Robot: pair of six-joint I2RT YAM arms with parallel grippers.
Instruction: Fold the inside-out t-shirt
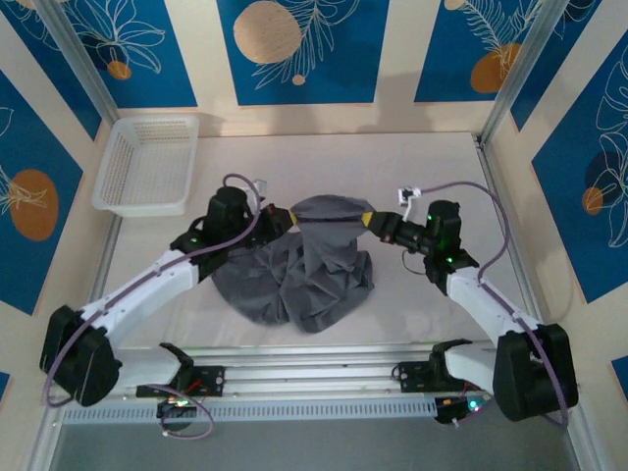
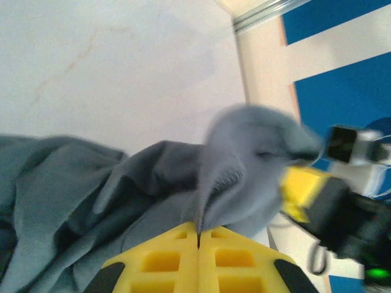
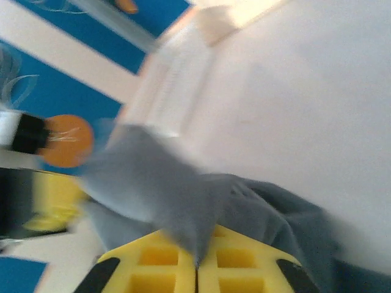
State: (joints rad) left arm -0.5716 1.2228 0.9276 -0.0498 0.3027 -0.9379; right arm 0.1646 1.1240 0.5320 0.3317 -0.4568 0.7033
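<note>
The slate-grey inside-out t-shirt (image 1: pixel 312 270) lies crumpled in the middle of the table, and a raised part of it is stretched between the two grippers. My left gripper (image 1: pixel 286 219) is shut on a fold at the left end of that raised part; in the left wrist view the yellow jaws (image 2: pixel 198 235) meet with cloth pinched between them. On the right end, my right gripper (image 1: pixel 370 220) pinches the t-shirt (image 3: pixel 183 201) as well, its yellow jaws (image 3: pixel 197 261) closed on a point of fabric. The rest of the t-shirt (image 2: pixel 73 189) hangs down to the table in loose folds.
A white mesh basket (image 1: pixel 147 162) stands at the back left corner of the pale table (image 1: pixel 422 162). Patterned walls and metal posts (image 1: pixel 510 69) close the table in on three sides. A rail (image 1: pixel 304 358) runs along the near edge between the arm bases.
</note>
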